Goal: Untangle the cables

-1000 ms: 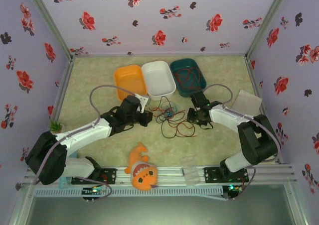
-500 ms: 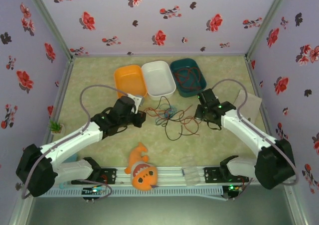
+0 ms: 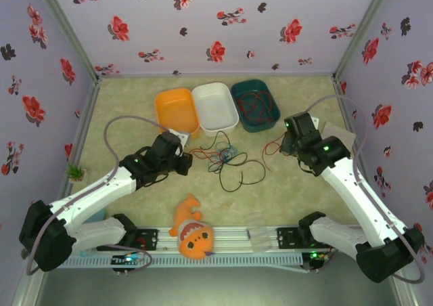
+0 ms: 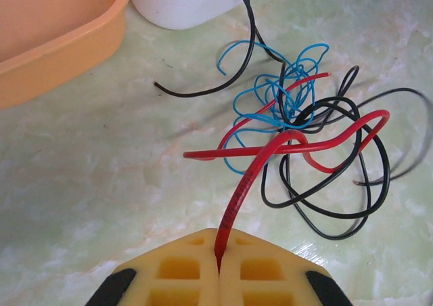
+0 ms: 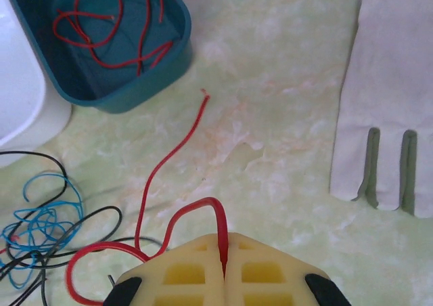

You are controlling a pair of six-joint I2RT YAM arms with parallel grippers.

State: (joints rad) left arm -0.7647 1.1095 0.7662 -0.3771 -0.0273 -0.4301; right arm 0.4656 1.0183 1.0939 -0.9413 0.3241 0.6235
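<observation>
The cables lie in a loose tangle [image 3: 229, 160] mid-table: red [image 4: 284, 140], black [image 4: 318, 211] and light blue [image 4: 270, 110] strands looped through one another. My left gripper [image 3: 187, 162] sits just left of the tangle, shut [image 4: 218, 262] on a red cable that rises from its fingertips into the knot. My right gripper [image 3: 286, 146] is right of the tangle, shut [image 5: 224, 260] on a red cable [image 5: 196, 208] that arches out of the jaws and runs left toward the blue [image 5: 40, 225] and black [image 5: 40, 158] loops. Whether both hold the same red strand I cannot tell.
Three bins stand behind the tangle: orange [image 3: 176, 110], white [image 3: 215, 106], and teal [image 5: 135, 93] with more red wire inside. A grey cloth [image 5: 392, 96] lies at the right. An orange plush fish [image 3: 193, 231] sits near the front rail, a small green plant [image 3: 76, 172] at the left.
My right gripper shut on the red cable and drew back to the right, pulling red strand out of the tangle. My left gripper shifted slightly left, still gripping.
</observation>
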